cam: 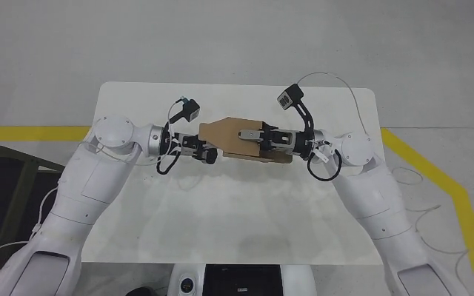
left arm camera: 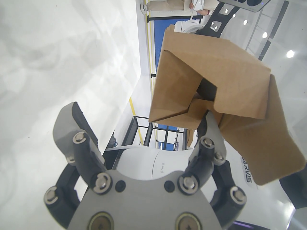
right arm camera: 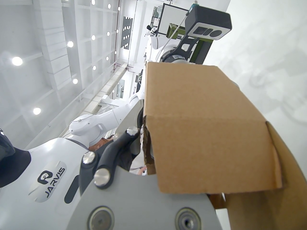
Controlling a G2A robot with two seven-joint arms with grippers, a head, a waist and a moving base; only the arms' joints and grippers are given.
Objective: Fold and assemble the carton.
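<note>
A brown carton (cam: 229, 132) is held above the middle of the white table (cam: 222, 214), between the two arms. My right gripper (cam: 252, 135) comes in from the right and is shut on the carton's wall (right arm camera: 203, 132). One finger (right arm camera: 135, 123) lies against the panel and the other is hidden behind the cardboard. My left gripper (cam: 206, 152) is at the carton's left end, open (left arm camera: 141, 113). One of its fingertips (left arm camera: 208, 123) touches the edge of the end flaps (left arm camera: 215, 72), which are partly folded in around a dark gap. The other finger (left arm camera: 74, 118) is apart from the carton.
The tabletop runs bare in front of and behind the arms. Yellow floor tape (cam: 44, 133) runs past both sides of the table. A dark stand (cam: 15, 177) is beside the table's left edge.
</note>
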